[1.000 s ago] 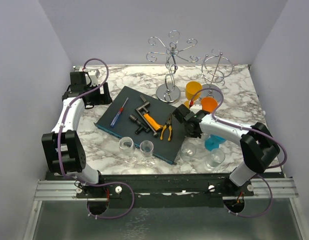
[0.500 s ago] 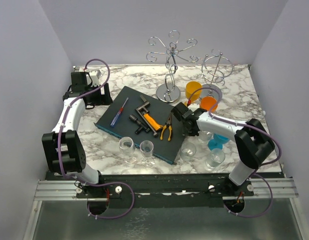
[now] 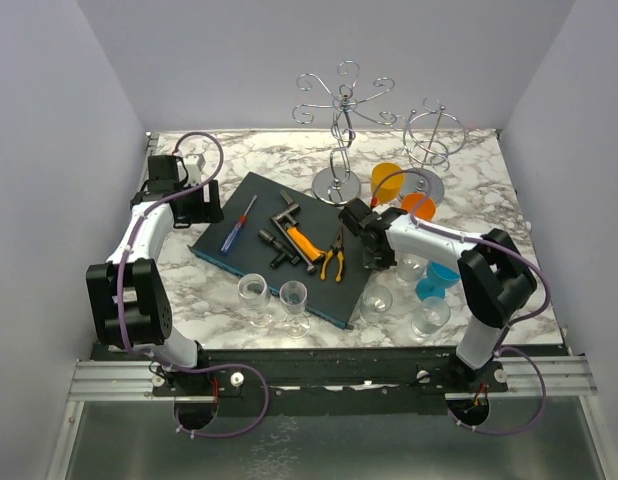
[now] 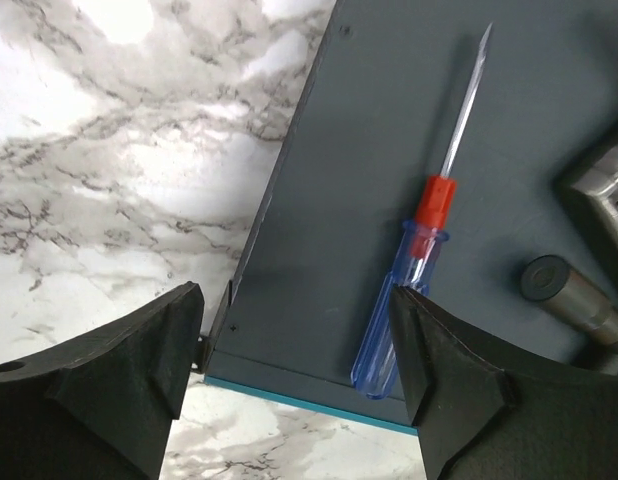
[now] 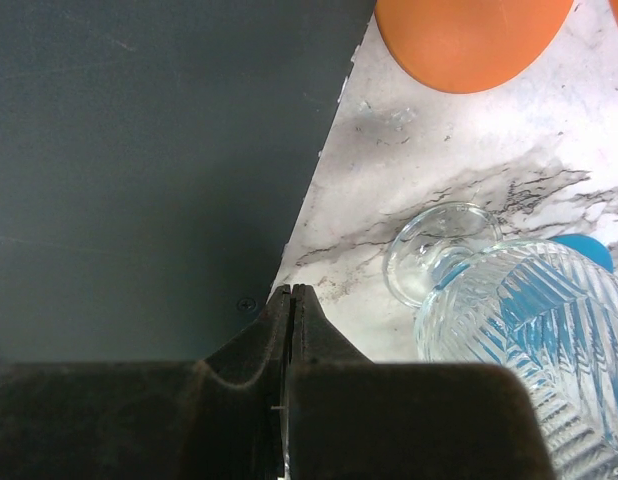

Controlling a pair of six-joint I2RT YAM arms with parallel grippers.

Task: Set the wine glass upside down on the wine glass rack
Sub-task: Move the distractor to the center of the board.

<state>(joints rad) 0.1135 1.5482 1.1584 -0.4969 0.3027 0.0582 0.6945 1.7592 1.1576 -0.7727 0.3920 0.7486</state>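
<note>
Now the wine glass (image 3: 293,300) stands the right way up on the marble table (image 3: 189,290), at the front edge of the dark mat (image 3: 251,255), with another clear glass (image 3: 253,293) just beside it. No gripper touches it. The silver wine glass rack (image 3: 339,110) stands at the back, well apart. The right gripper (image 5: 290,300) is pinched tight with nothing in it, low by the mat's edge, near a bumpy clear glass (image 5: 509,330) and an orange cup (image 5: 469,35). The left gripper (image 4: 294,335) has its jaws wide, above a blue screwdriver (image 4: 414,270) lying on the mat.
</note>
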